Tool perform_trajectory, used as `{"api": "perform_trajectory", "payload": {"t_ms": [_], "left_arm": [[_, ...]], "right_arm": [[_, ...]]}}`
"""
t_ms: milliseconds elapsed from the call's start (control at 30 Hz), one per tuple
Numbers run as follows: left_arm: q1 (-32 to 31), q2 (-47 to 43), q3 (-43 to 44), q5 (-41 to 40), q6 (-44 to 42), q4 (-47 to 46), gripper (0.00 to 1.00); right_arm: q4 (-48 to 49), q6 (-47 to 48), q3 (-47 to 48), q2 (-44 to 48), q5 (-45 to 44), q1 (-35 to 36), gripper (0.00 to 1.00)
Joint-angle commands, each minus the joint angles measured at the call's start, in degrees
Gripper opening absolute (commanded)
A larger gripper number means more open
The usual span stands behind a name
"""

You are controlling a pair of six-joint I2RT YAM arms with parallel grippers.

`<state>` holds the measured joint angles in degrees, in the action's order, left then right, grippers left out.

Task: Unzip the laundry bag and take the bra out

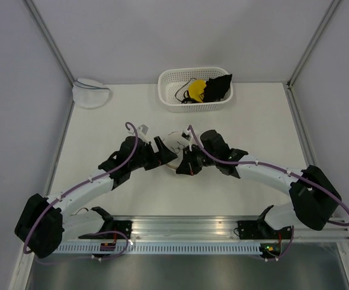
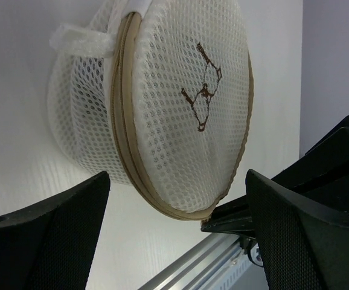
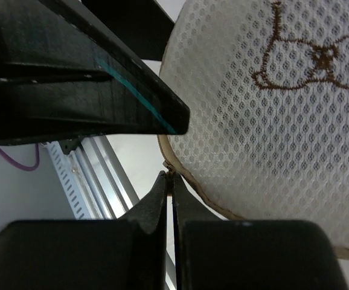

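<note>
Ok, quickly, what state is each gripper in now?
Left gripper: open, holding nothing.
Right gripper: shut, tips at the tan rim of the round white mesh laundry bag; whether it pinches anything cannot be told.

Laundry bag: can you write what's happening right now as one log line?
laundry bag: between both grippers | left gripper: open, facing bag | right gripper: shut, tips at tan rim

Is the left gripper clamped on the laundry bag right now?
No, the left gripper is wide open, its fingers spread far apart rather than closed on the laundry bag.
</note>
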<state>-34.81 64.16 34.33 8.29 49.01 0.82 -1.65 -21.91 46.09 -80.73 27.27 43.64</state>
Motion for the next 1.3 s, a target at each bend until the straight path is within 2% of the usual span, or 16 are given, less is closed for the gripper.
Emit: {"api": "perform_trajectory", "payload": {"t_ms": [0, 100, 200, 300, 333, 367, 400, 467, 500, 633, 700, 967, 1100, 1200, 1267], "left_arm": [[-0.61, 0.18, -0.75, 1.29, 7.31, -8.10, 0.95], [-0.70, 0.44, -1.19, 0.85, 8.98, -9.60, 0.93], [-0.88, 1.14, -1.80, 1.11, 10.22, -11.71, 0.85], [-0.88, 2.46, -2.33, 1.63, 11.27, -13.12, 0.67], [-0.88, 2.72, -2.33, 2.16, 11.54, -13.82, 0.52], [-0.88, 3.42, -2.25, 2.86, 11.98, -14.00, 0.47], [-0.96, 3.69, -2.25, 3.30, 11.98, -14.53, 0.37], [-0.96, 3.95, -1.90, 3.40, 11.89, -14.27, 0.31], [-0.96, 4.04, -1.81, 3.13, 11.81, -14.01, 0.23], [-0.96, 4.04, -1.02, 1.99, 10.75, -12.34, 0.06], [-0.88, 4.39, -0.06, 0.41, 9.44, -10.93, 0.02], [0.88, 6.41, 3.64, -0.30, 3.64, -8.12, 0.02], [1.15, 7.99, 6.27, 2.16, 0.13, -6.63, 0.02], [1.32, 10.10, 8.12, 4.79, -2.69, -5.13, 0.02], [1.58, 11.50, 9.00, 7.08, -4.54, -4.86, 0.02]], "right_arm": [[7.54, -2.17, 0.50, -1.18, 4.55, -0.13, 0.01], [7.71, -2.35, 0.23, -1.27, 3.33, -0.13, 0.00], [8.68, -2.70, -0.38, -0.66, 2.44, -0.13, 0.00], [9.91, -3.40, -1.08, -0.04, 2.00, 0.04, 0.00], [9.91, -3.31, -1.17, 0.22, 1.39, 0.13, 0.01], [9.91, -3.40, -1.35, 0.39, 0.95, -0.04, 0.00], [9.82, -3.40, -1.35, 0.48, -0.01, 0.04, 0.00], [9.65, -3.31, -1.44, 0.66, -0.63, 0.04, 0.00], [9.21, -3.05, -1.35, 0.66, -0.81, 0.04, 0.00], [5.44, -1.65, -0.56, 0.66, -1.95, 0.04, 0.00], [1.41, 0.19, 0.49, 0.66, -2.74, 0.04, 0.01], [-18.01, 5.65, 3.30, 0.05, -7.65, 0.13, 0.00], [-22.78, 5.13, 4.89, -0.30, -23.52, 0.04, 0.00], [-23.92, 3.28, 6.56, -1.62, -36.87, 0.04, 0.00], [-23.14, 2.40, 7.53, -2.15, -42.36, 0.04, 0.00]]}}
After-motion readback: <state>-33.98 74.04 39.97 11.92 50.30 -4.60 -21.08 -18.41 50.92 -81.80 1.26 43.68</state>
